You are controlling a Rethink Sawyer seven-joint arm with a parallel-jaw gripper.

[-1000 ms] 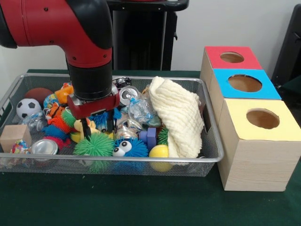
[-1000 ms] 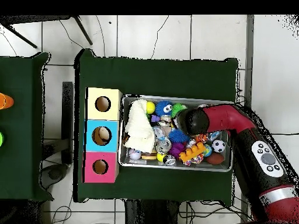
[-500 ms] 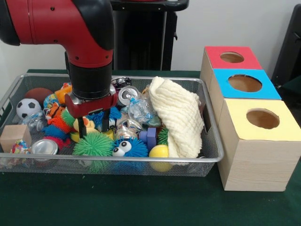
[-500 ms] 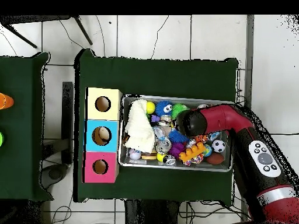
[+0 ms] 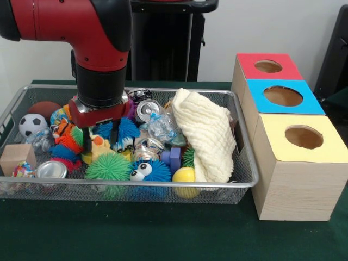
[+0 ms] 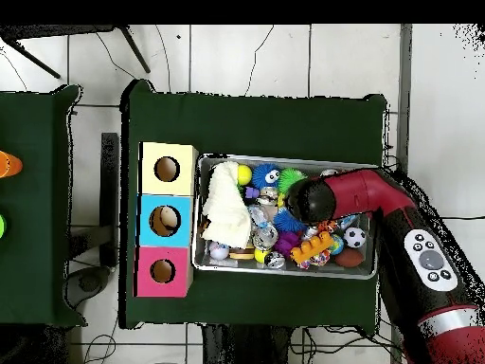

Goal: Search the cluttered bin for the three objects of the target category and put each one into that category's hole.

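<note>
Green-clothed table, wire bin (image 5: 246, 184) crammed with toys — the gripper (image 5: 101, 142) hangs among them, fingers parted around a yellow duck (image 5: 99, 147), apparently its pick for the three-holed box (image 5: 288, 140) alongside.

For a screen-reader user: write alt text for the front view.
A red and black arm's end effector reaches into a wire bin cluttered with spiky balls, cans and a cream cloth. Beside it stand red, blue and yellow boxes with holes.
</note>
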